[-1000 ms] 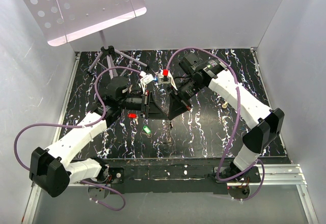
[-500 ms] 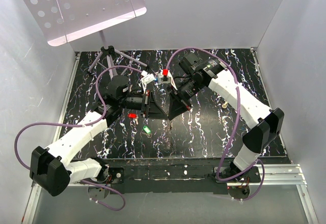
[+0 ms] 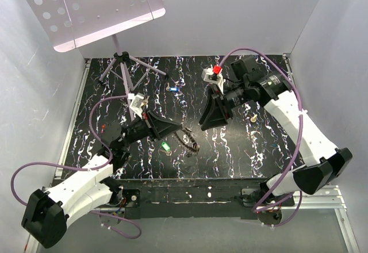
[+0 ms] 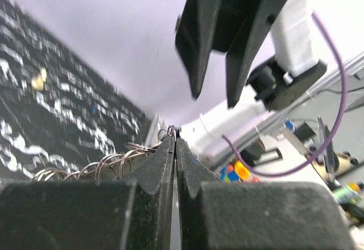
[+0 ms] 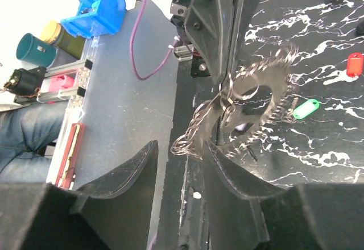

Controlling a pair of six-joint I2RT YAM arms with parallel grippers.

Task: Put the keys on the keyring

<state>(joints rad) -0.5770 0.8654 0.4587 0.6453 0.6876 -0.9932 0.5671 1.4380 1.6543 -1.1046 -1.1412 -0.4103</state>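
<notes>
Two grippers are facing each other over the table [image 3: 259,149]. The left gripper [image 3: 171,130] is pinching the keyring [image 3: 188,140], jaws shut tight on its wire edge, presenting it toward the right gripper [image 3: 208,119], probably to steady it for threading. Right jaws are standing wide, carrying nothing. One green key [image 3: 165,146] is lying just beside the keyring, not yet threaded.

The table [image 3: 253,149] lies open at the near right, but the tripod stand [image 3: 122,63] crowds the far left, and the keyring [image 3: 188,140], pinched by the left gripper [image 3: 177,131], blocks the near centre beside a green key [image 3: 165,146].
</notes>
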